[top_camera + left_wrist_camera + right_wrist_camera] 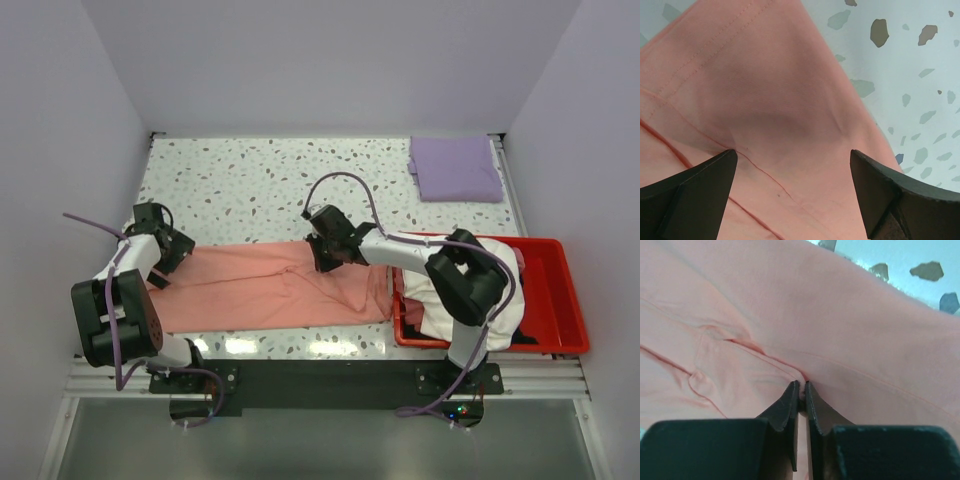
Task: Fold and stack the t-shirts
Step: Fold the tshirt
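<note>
A salmon-pink t-shirt [265, 285] lies spread across the near part of the table. My right gripper [325, 258] is at the shirt's far edge near its middle, shut on a pinched fold of the pink cloth [801, 385]. My left gripper [165, 262] hovers over the shirt's left end, open, its dark fingers [695, 192] wide apart above the pink fabric [765, 100] with nothing between them. A folded lavender t-shirt [455, 167] lies at the far right corner. A cream-white t-shirt [445, 295] and something black sit in the bin.
A red plastic bin [560, 300] stands at the near right, partly under my right arm. The speckled tabletop [260, 180] shows beyond the pink shirt. White walls close in the left, far and right sides.
</note>
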Robot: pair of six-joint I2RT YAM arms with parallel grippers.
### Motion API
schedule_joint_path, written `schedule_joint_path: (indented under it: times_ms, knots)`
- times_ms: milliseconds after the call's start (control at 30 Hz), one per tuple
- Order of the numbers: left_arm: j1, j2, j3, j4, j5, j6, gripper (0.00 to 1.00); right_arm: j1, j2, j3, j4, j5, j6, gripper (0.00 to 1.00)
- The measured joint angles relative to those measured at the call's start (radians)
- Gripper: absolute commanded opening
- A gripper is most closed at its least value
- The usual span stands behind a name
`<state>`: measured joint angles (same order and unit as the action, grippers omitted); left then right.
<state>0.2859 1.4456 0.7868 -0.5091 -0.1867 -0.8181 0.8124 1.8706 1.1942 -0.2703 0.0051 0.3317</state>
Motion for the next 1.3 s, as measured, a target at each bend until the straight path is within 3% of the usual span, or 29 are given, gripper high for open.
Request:
schedule_joint_path:
  times_ms: [100,433,767,833,867,900,933,1300]
  knots:
    - [0.000,0.000,0.000,0.000,0.000,0.000,1.00,0.004,-0.042,-0.032,-0.002,-0.009,0.026,0.00]
    - [0.000,0.000,0.000,0.000,0.000,0.000,1.00,0.098,-0.105,-0.056,0.002,-0.042,0.130,0.00]
    - [0.000,0.000,0.000,0.001,0.003,0.002,1.00,0.184,-0.101,-0.060,0.043,-0.049,0.273,0.11]
    - [0.000,0.000,0.000,0.003,0.008,0.003,1.00,0.193,-0.094,-0.065,0.070,-0.050,0.299,0.24]
    - [0.000,0.000,0.000,0.006,0.011,0.004,1.00,0.201,-0.089,-0.067,0.082,-0.049,0.311,0.40]
    - [0.000,0.000,0.000,0.008,0.013,0.005,1.00,0.212,-0.082,-0.068,0.091,-0.050,0.328,0.79]
    - [0.000,0.000,0.000,0.010,0.016,0.008,1.00,0.225,-0.076,-0.069,0.100,-0.050,0.340,0.99]
    - [0.000,-0.001,0.000,0.028,0.045,0.019,1.00,0.292,-0.072,-0.067,0.095,-0.028,0.344,0.99]
